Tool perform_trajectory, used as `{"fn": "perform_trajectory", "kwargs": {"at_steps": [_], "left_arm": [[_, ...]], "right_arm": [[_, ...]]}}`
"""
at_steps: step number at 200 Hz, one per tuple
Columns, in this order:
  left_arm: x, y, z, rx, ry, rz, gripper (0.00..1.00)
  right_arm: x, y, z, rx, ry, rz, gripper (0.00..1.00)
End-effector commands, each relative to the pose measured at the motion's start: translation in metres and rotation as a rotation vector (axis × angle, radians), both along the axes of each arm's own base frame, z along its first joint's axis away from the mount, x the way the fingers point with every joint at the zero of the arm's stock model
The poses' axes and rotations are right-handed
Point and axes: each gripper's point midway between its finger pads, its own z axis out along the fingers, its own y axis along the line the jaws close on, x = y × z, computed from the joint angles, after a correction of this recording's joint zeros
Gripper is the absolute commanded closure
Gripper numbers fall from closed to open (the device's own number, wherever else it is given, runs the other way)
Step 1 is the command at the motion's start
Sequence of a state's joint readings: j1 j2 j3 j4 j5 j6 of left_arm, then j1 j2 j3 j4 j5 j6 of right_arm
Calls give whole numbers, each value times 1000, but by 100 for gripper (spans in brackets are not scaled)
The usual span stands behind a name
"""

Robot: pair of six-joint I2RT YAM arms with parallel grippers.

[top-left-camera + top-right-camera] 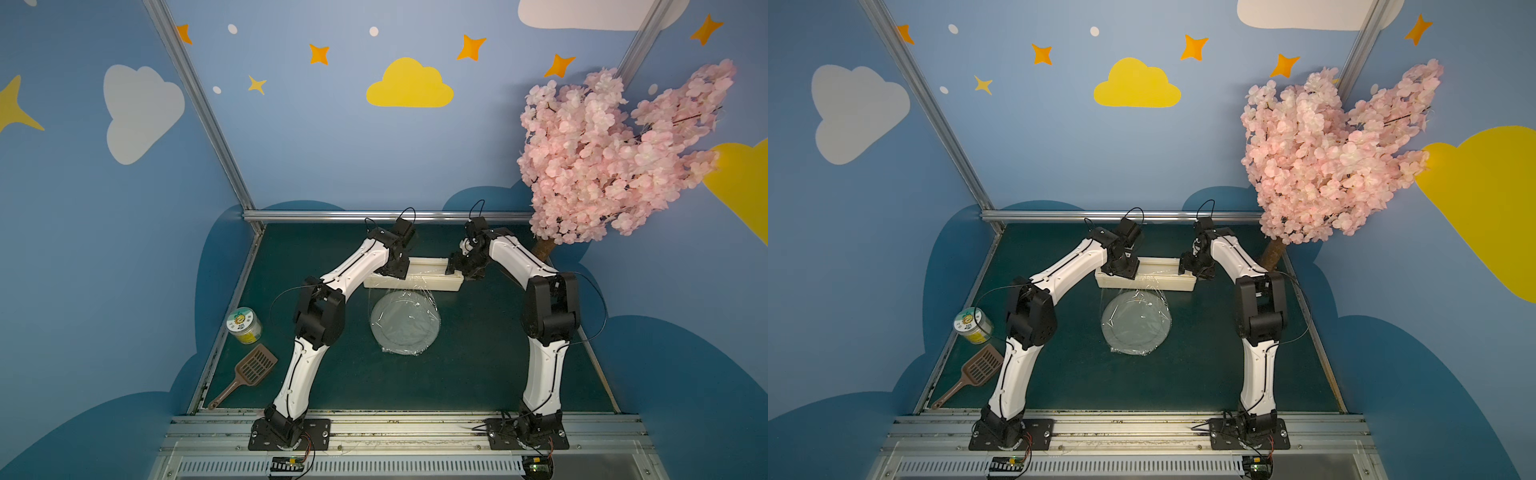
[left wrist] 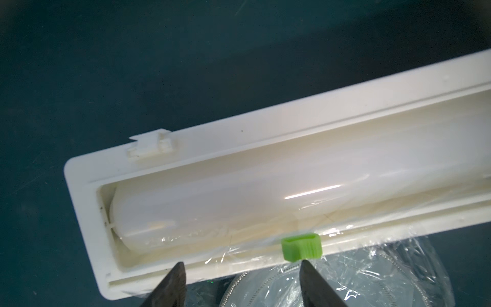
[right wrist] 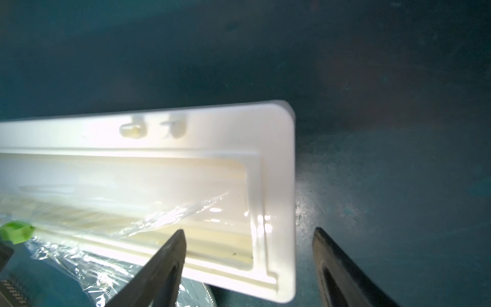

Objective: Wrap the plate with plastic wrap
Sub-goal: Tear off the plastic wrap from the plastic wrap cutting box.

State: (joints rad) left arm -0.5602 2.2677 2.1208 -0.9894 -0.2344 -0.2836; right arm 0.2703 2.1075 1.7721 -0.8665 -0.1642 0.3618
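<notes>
Plate point(image 1: 405, 330) lying flat under a sheet of plastic wrap point(image 1: 415, 291), mid-table.

Round and pale grey-white with a wide rim, the plate sits flat on the dark green tabletop point(image 1: 478, 365). The plastic wrap, clear and wrinkled with white glints, runs from the cream box point(image 1: 440, 284) behind it, drapes over the whole plate and bunches just past its near edge.

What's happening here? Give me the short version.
Both arms hover at the cream dispenser box, one at each end. Plastic wrap drawn from it already lies over the plate in front. The left pincer is open beside the green cutter slider. The right pincer is open over the box's end. Neither holds anything.
</notes>
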Motion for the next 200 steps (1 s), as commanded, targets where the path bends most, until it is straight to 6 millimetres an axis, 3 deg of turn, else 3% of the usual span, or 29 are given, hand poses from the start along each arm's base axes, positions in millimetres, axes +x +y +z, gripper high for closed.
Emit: {"fn": "perform_trajectory", "kwargs": {"at_steps": [1, 73, 140, 200], "left_arm": [[-1, 8, -11, 52, 29, 10, 32], [4, -20, -5, -69, 48, -31, 28], [4, -9, -14, 1, 57, -24, 28], [5, -7, -19, 30, 69, -12, 22]], "right_arm": [[-9, -5, -21, -31, 58, 2, 26], [-8, 0, -19, -5, 58, 11, 26], [-6, 1, -22, 1, 61, 12, 26], [-5, 1, -19, 0, 56, 16, 26]]}}
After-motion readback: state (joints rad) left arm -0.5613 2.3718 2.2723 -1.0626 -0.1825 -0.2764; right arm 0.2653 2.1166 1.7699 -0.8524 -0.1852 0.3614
